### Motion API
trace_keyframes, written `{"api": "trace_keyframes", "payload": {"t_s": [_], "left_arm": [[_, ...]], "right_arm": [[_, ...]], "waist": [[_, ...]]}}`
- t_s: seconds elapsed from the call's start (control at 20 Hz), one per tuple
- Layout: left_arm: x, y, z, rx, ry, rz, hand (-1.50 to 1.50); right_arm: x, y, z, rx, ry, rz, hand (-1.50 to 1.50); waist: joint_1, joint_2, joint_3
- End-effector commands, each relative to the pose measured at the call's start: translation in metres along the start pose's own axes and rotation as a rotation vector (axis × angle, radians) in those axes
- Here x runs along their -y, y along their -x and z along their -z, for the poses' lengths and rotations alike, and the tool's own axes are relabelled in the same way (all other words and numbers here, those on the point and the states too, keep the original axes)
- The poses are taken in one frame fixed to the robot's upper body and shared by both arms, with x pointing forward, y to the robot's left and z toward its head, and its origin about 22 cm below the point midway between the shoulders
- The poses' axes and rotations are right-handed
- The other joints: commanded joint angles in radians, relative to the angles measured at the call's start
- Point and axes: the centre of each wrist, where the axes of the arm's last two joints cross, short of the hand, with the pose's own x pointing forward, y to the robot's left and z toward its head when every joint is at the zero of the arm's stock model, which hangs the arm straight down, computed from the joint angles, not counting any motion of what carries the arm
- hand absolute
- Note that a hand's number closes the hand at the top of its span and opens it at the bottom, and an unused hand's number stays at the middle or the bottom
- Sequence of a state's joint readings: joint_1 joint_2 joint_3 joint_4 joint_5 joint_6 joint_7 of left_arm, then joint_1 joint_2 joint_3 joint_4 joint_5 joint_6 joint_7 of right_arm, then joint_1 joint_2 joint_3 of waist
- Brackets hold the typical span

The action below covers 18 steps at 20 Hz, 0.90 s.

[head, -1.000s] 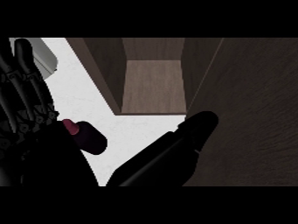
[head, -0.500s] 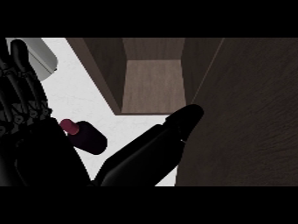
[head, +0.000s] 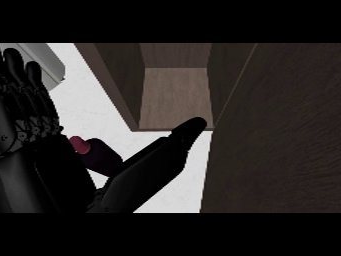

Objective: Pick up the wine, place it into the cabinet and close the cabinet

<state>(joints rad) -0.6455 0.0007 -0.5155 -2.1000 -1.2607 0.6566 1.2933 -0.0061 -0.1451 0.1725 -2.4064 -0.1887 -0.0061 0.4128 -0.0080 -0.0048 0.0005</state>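
Observation:
My left hand [head: 25,170] fills the view's left side, close to the camera, with its fingers [head: 18,100] straight and pointing up. Its thumb [head: 162,155] stretches up and right, the tip just below the open cabinet [head: 174,95]. The wine [head: 99,155], a dark bottle with a magenta top, shows in the gap between the fingers and the thumb, tilted, its lower part hidden by the hand. I cannot tell whether the hand touches it. The cabinet's door [head: 291,130] stands open at the right. My right hand does not show.
The white counter [head: 99,110] runs between the hand and the cabinet's left wall. A grey and white object [head: 44,60] sits at the back left corner, partly behind my fingers. The open door fills the right side of the view.
The thumb has swung up and to the left, its tip now near the cabinet's lower edge. The fingers have shifted down and a little right, and the wine has hardly moved.

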Motion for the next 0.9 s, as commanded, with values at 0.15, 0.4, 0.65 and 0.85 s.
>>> {"api": "trace_keyframes", "payload": {"t_s": [0.15,0.4,0.65,0.85], "left_arm": [[0.005,0.039,-0.002,-0.21,-0.01,0.013,-1.5],[-0.009,0.067,0.001,-0.248,-0.068,0.06,-1.5],[-0.034,0.117,-0.008,-0.221,-0.163,0.126,-1.5],[-0.016,0.133,0.001,-0.242,-0.201,0.123,-1.5]], "right_arm": [[0.0,-0.008,-0.01,0.061,0.018,-0.028,-1.5],[0.02,-0.019,-0.03,0.053,-0.005,-0.041,-1.5],[0.018,-0.005,-0.024,0.049,0.023,-0.03,-1.5],[0.023,-0.01,-0.03,0.039,-0.007,-0.02,-1.5]], "waist": [[-0.004,0.004,-0.001],[-0.005,0.003,0.0],[0.007,0.005,-0.002],[-0.001,0.005,-0.001]]}}
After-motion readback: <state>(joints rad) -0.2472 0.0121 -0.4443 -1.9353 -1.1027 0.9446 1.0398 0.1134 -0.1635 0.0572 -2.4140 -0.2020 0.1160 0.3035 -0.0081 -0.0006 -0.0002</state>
